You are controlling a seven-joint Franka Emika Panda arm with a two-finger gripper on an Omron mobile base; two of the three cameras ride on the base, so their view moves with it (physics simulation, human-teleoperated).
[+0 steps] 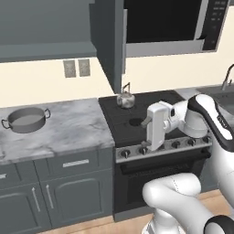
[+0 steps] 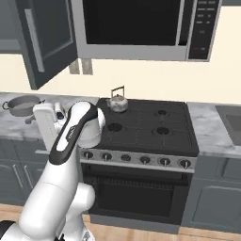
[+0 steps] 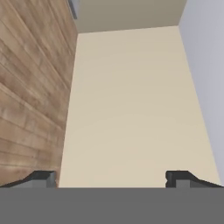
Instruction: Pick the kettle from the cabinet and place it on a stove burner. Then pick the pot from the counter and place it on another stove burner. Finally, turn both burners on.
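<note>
Claw (image 3: 112, 179) of mine stood released and grasped nothing, near the stove's front edge, while the pot (image 1: 26, 119) lay well apart to my left on the surface (image 1: 75, 128).

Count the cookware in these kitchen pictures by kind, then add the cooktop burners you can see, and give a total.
Kettle: 1, the kettle on the rear left burner.
Pot: 1, the pot on the counter.
Burners: 4 on the cooktop, one of them under the kettle.
Total: 6
</note>
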